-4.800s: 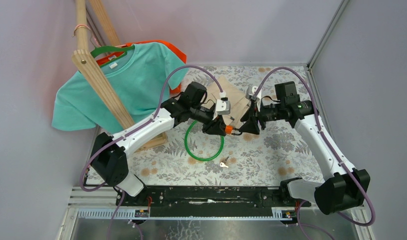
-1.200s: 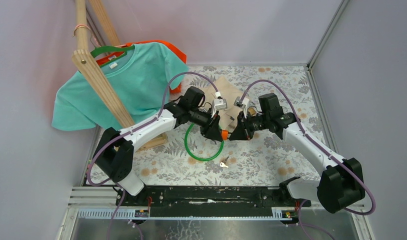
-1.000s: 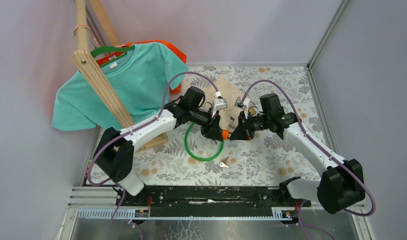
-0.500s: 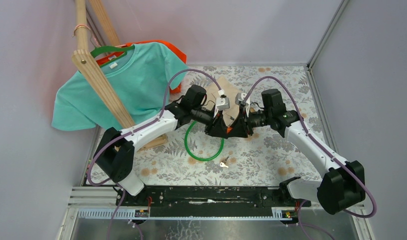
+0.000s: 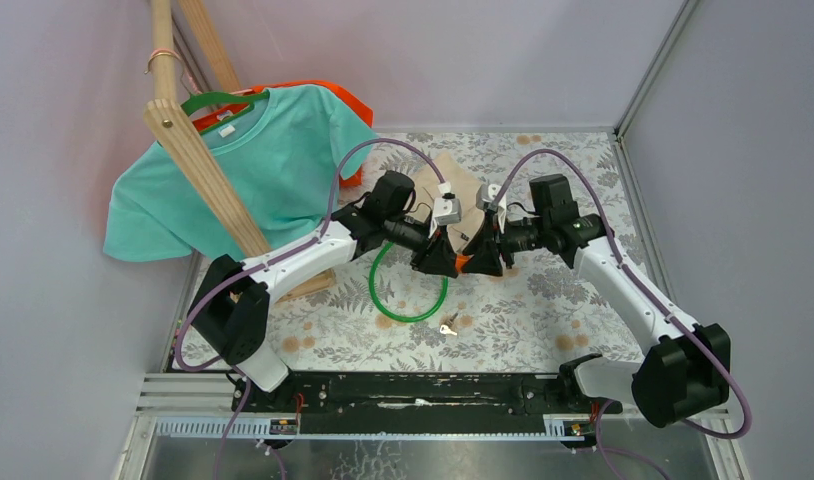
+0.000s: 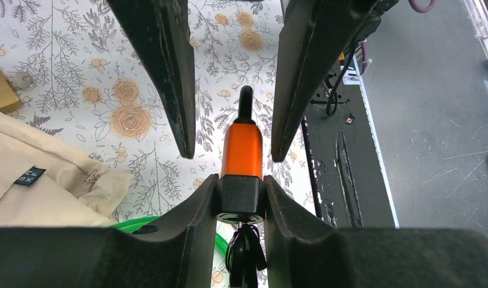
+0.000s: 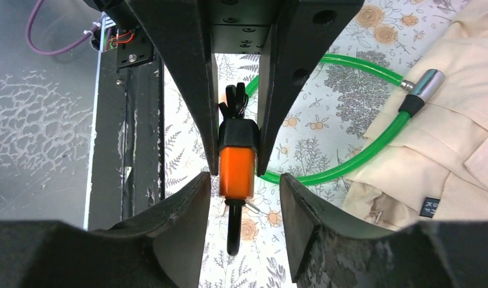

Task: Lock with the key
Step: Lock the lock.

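Hold the lock (image 6: 243, 150) pinched at its black collar in the left fingers (image 6: 187, 228), raised over the desk (image 5: 563, 310) between the arms. Close the right fingers (image 7: 175, 234), now wide and flanking the orange barrel untouched, squarely on the dark stub (image 7: 232, 231) at its tip, probably the key, before twisting; avoid side load. Short orange cylinder, black collar, green cable (image 5: 408, 320) looping beneath, its metal end (image 7: 426, 84) loose on the cloth (image 7: 469, 90); silver key (image 5: 448, 326) on the desk.

Pale lilac walls (image 5: 503, 60) close in a worktop (image 5: 543, 305) covered with a flowered print. At the left stands a slanted wooden rack (image 5: 198, 160), holding a teal shirt (image 5: 273, 160) on a green hanger (image 5: 215, 98). A metal post (image 5: 655, 65) marks the far right corner. The light is even.
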